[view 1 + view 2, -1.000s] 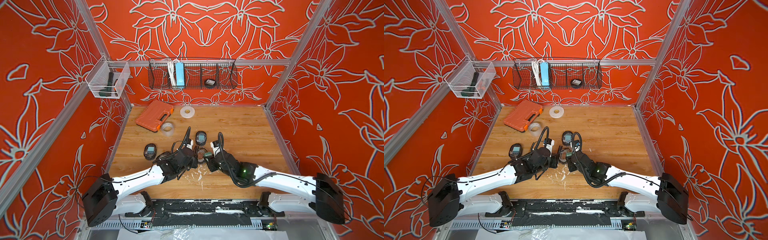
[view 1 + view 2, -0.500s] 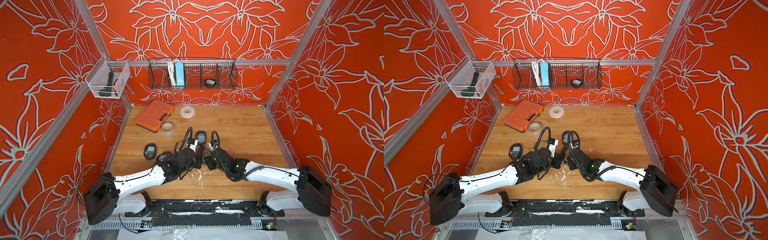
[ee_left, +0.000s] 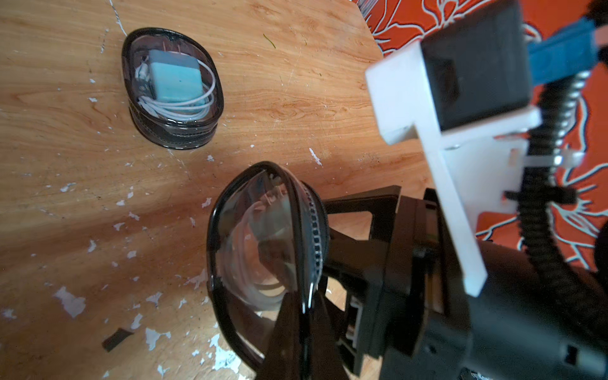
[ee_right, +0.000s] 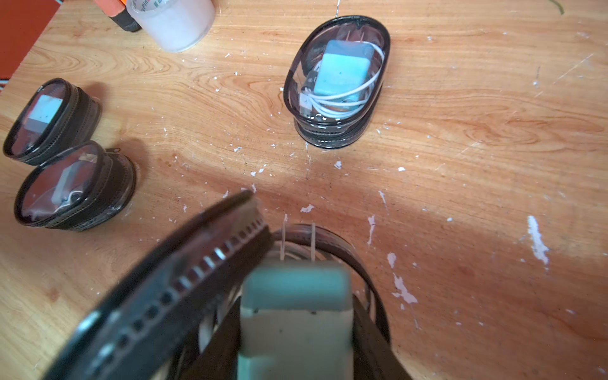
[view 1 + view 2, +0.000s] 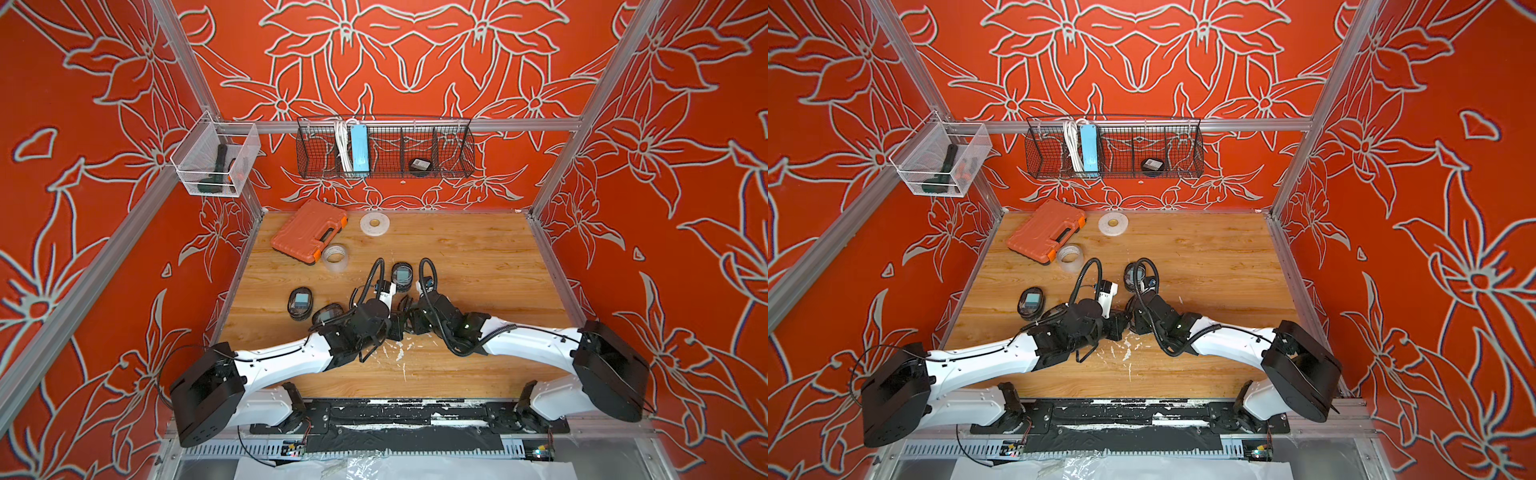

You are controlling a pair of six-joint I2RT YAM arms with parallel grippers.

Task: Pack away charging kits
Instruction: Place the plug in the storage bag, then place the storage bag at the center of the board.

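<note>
Plug adapter [image 4: 296, 296], teal, clamped in the right gripper [image 4: 296, 348], prongs pointing away from the wrist, poised right over the mouth of the open pouch [image 4: 365, 263]. Resting on the pouch floor or clear of it: impossible to tell. Pale loops of white cable [image 4: 205, 324] down inside. Clear lid [image 3: 256, 243] folded up and back, pinched at its black rim by the left gripper [image 3: 301, 316], clenched tight on it.

Pinch on the lid plain only from the left wrist. Hold on the adapter plain only from the right wrist, with the lid there just a blurred zipper edge beside the fingers. From the left wrist, too, the right arm's camera mount [image 3: 473, 82] looming past the lid. In both top views, two wrists nose to nose over the near middle of the table [image 5: 478, 257], covering the adapter and most of the pouch.

Beyond both sets of fingertips, well clear of them, a packed pouch [image 4: 335, 79], shut, adapter and coiled cable showing through its top. Caught by both wrist views, and in a top view [image 5: 402, 276] between the arms' two cable loops.

Out past the left gripper, on the side away from the right one, a nearer pouch [image 4: 72, 187] and a farther pouch [image 4: 49, 118], side by side, something pale inside each. Visible from the right wrist and from above, not from the left wrist.

Farther out again, a tape roll [image 5: 336, 257] just beside an orange case [image 5: 309, 230], and a flat tape roll [image 5: 375, 223] near the back wall. On that wall a wire basket [image 5: 453, 145] holding a blue power strip [image 5: 358, 147] and one dark pouch [image 5: 419, 165], in the top views only.
</note>
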